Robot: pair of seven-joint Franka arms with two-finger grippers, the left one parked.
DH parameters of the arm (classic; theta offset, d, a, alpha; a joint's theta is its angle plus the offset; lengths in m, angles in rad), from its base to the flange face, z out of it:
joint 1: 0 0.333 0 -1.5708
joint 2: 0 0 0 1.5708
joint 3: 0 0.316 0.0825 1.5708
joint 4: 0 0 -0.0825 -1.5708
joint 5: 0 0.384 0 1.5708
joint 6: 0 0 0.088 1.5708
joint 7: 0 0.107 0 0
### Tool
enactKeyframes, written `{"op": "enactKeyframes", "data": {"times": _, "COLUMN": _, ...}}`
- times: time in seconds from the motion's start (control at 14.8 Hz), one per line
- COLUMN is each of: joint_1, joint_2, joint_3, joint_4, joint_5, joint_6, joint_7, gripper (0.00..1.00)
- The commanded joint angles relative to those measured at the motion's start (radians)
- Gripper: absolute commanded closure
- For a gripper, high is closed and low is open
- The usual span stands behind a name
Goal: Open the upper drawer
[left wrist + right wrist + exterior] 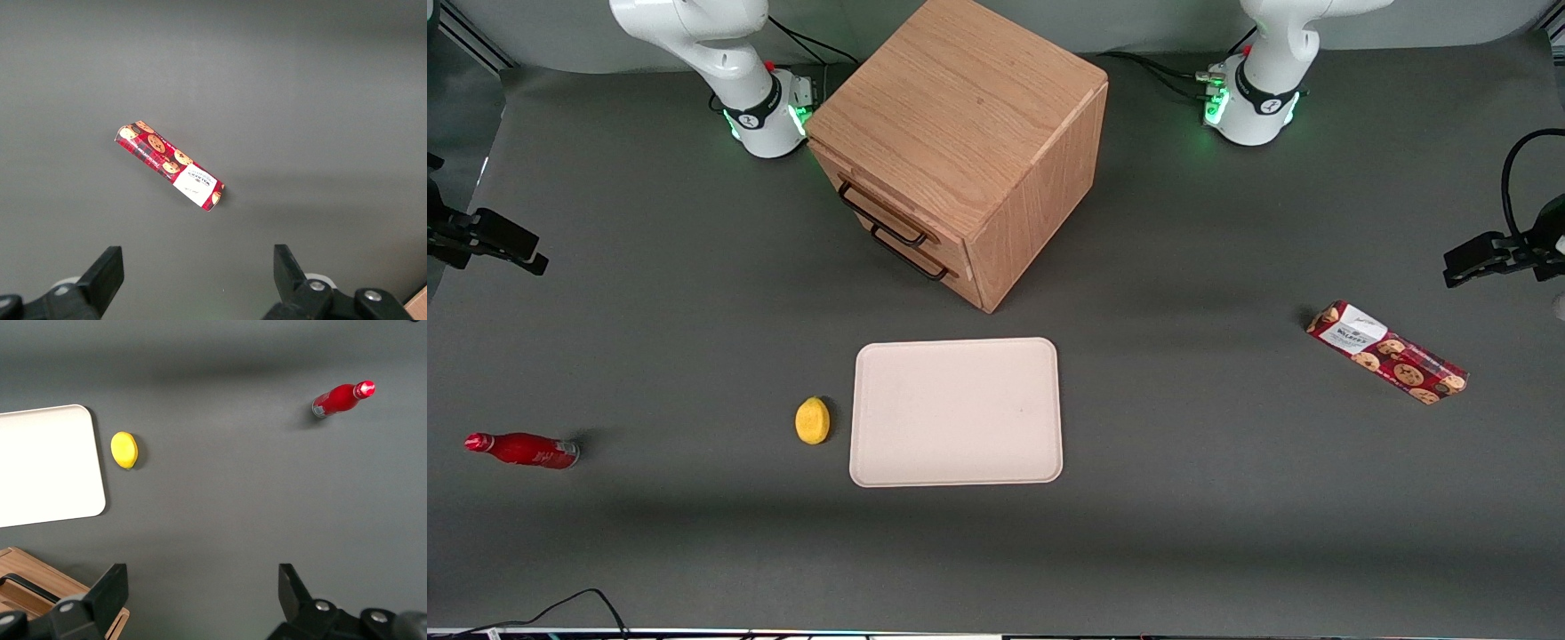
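The oak box cabinet (960,116) stands at the middle of the table, between the two arm bases. Its upper drawer (871,191) is shut, with a thin black bar handle (882,216) above the like handle of the lower drawer (911,255). My gripper (200,579) is at the left edge of the front view. In the right wrist view it is open and empty, high above bare grey table. A corner of the cabinet (40,600) with a black handle (27,585) shows beside one finger (110,590); I cannot tell which drawer's.
A pale board (956,413) lies nearer the front camera than the cabinet, with a yellow lemon (812,420) beside it. A red bottle (523,450) lies toward the working arm's end. A red cookie packet (1387,351) lies toward the parked arm's end.
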Motion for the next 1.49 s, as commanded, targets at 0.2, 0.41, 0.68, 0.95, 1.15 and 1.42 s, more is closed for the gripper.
{"op": "enactKeyframes", "data": {"times": 0.2, "joint_1": -0.001, "joint_2": 0.007, "joint_3": 0.003, "joint_4": 0.016, "joint_5": 0.037, "joint_6": -0.016, "joint_7": 0.025, "gripper": 0.0}}
{"op": "enactKeyframes", "data": {"times": 0.41, "joint_1": 0.0, "joint_2": 0.01, "joint_3": 0.005, "joint_4": 0.007, "joint_5": 0.036, "joint_6": -0.016, "joint_7": 0.028, "gripper": 0.0}}
{"op": "enactKeyframes", "data": {"times": 0.68, "joint_1": 0.005, "joint_2": 0.013, "joint_3": 0.061, "joint_4": -0.036, "joint_5": 0.037, "joint_6": -0.015, "joint_7": 0.015, "gripper": 0.0}}
{"op": "enactKeyframes", "data": {"times": 0.95, "joint_1": -0.017, "joint_2": 0.034, "joint_3": 0.21, "joint_4": -0.072, "joint_5": 0.036, "joint_6": -0.001, "joint_7": -0.079, "gripper": 0.0}}
{"op": "enactKeyframes", "data": {"times": 1.15, "joint_1": -0.061, "joint_2": 0.053, "joint_3": 0.331, "joint_4": -0.078, "joint_5": 0.039, "joint_6": 0.033, "joint_7": -0.255, "gripper": 0.0}}
{"op": "enactKeyframes", "data": {"times": 1.42, "joint_1": -0.067, "joint_2": 0.065, "joint_3": 0.387, "joint_4": -0.128, "joint_5": 0.186, "joint_6": 0.077, "joint_7": -0.385, "gripper": 0.0}}
